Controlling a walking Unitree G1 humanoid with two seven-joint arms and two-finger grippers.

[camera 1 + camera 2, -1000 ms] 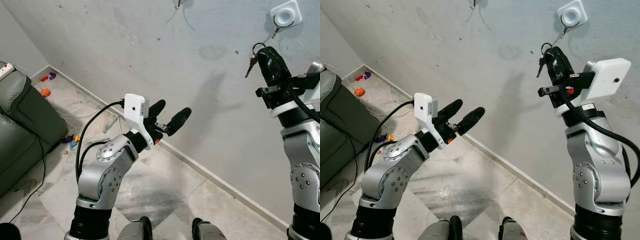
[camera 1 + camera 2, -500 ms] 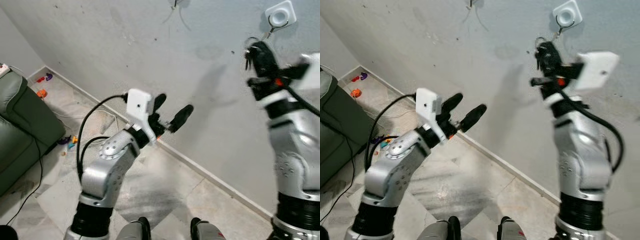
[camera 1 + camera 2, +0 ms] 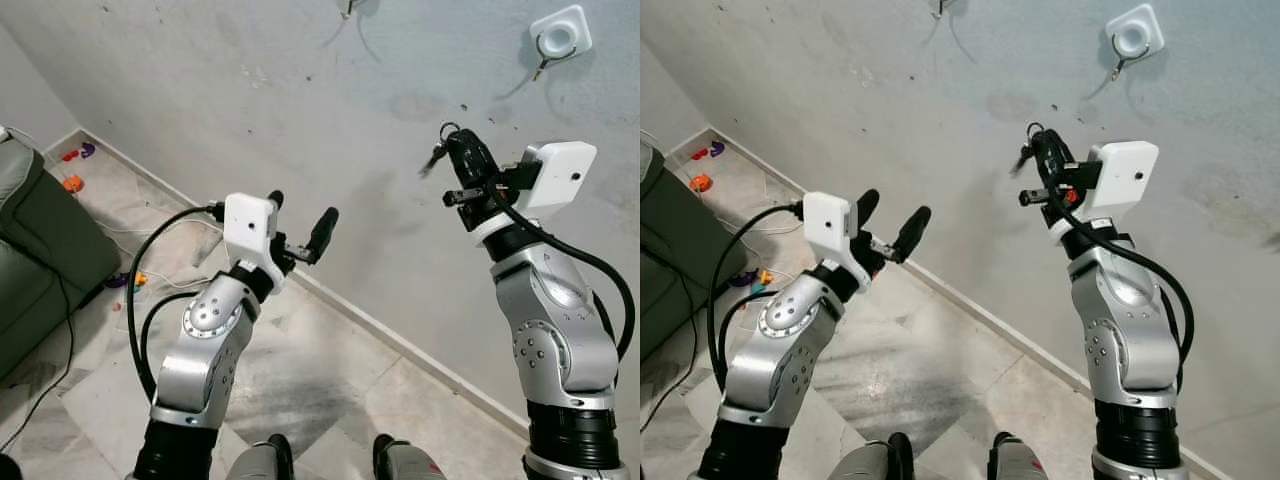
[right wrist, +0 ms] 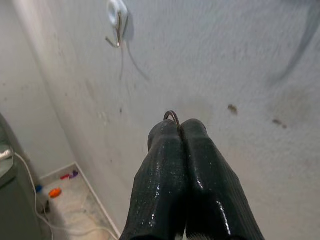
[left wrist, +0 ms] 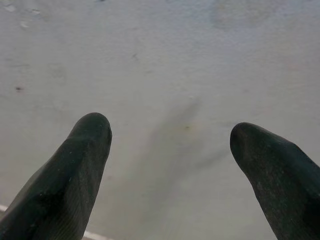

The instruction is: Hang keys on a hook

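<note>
Right gripper [image 3: 452,150] clamps keys [image 3: 437,155] below wall hook [image 3: 547,55]; left gripper [image 3: 300,215] spread wide, holding nothing.

Matt rough plaster wall [image 3: 250,90], glossy marble floor [image 3: 330,370], metal keys [image 3: 437,157]

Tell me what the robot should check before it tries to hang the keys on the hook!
1. Keys held tight: ok. The right gripper is shut on the keys, with the ring poking out past the fingertips.
2. Hook free: ok. Nothing hangs on the hook under its white wall mount.
3. Ring lined up with the hook: not ok. The keys are below the hook and off to its left, well apart from it.
4. Left gripper out of the way: ok. It is open and far off to the left.
5. Ring turned the right way to slip on: cannot tell.
</note>
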